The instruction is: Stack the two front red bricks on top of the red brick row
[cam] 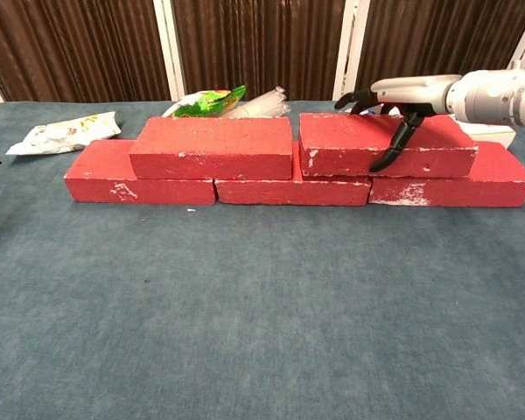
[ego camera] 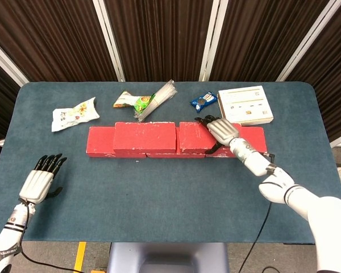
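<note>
A row of red bricks (ego camera: 99,141) (cam: 114,179) lies across the middle of the table. One red brick (ego camera: 145,136) (cam: 212,147) sits on top of the row at its left part. A second upper red brick (ego camera: 190,136) (cam: 359,144) rests on the row just right of it, a small gap between the two. My right hand (ego camera: 220,129) (cam: 407,92) has loosened its grip on this second brick, fingers over its top and far edge, thumb down its front face. My left hand (ego camera: 38,182) rests open at the table's front left, far from the bricks.
Behind the bricks lie a white snack packet (ego camera: 74,112) (cam: 63,131), a green packet (ego camera: 133,101) (cam: 208,101) with a clear plastic bag (ego camera: 162,96), a blue packet (ego camera: 203,100) and a white box (ego camera: 245,104). The table's front edge is near my left hand.
</note>
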`<move>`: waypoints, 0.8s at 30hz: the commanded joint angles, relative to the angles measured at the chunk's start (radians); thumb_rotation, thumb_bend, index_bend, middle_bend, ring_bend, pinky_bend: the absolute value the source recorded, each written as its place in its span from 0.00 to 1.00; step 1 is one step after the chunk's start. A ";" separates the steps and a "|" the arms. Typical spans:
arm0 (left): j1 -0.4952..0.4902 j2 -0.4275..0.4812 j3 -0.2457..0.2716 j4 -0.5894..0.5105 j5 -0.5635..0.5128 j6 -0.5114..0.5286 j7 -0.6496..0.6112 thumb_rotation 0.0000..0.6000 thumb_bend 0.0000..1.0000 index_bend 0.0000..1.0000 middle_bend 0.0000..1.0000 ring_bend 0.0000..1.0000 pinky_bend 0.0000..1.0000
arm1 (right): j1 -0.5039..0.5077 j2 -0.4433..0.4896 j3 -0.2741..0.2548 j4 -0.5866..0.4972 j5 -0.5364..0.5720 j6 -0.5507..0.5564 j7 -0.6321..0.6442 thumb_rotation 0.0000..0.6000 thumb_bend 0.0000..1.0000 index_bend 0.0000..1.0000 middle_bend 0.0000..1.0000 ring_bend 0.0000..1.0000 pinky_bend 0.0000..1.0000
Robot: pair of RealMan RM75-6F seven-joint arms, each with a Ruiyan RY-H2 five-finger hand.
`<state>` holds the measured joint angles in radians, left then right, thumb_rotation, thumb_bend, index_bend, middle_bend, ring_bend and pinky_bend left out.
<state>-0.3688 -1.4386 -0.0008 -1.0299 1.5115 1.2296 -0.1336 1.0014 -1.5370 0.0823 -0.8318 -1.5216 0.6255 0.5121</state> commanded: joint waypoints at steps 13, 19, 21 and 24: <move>-0.002 0.002 -0.001 0.005 0.002 -0.006 -0.025 1.00 0.29 0.00 0.00 0.00 0.04 | 0.001 -0.010 0.023 -0.008 0.073 -0.022 -0.109 1.00 0.15 0.00 0.20 0.07 0.42; -0.001 0.002 -0.001 0.004 0.006 -0.002 -0.025 1.00 0.29 0.00 0.00 0.00 0.04 | 0.000 -0.007 0.028 -0.029 0.086 -0.023 -0.130 1.00 0.11 0.00 0.19 0.07 0.42; -0.001 0.003 0.000 0.003 0.008 -0.001 -0.025 1.00 0.29 0.00 0.00 0.00 0.04 | 0.000 -0.005 0.029 -0.034 0.088 -0.021 -0.138 1.00 0.11 0.00 0.19 0.07 0.42; 0.000 0.003 0.000 0.002 0.009 0.001 -0.026 1.00 0.29 0.00 0.00 0.00 0.04 | 0.000 -0.004 0.030 -0.041 0.093 -0.022 -0.146 1.00 0.11 0.00 0.19 0.07 0.42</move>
<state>-0.3691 -1.4352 -0.0010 -1.0284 1.5202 1.2307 -0.1592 1.0011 -1.5414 0.1122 -0.8725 -1.4290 0.6036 0.3664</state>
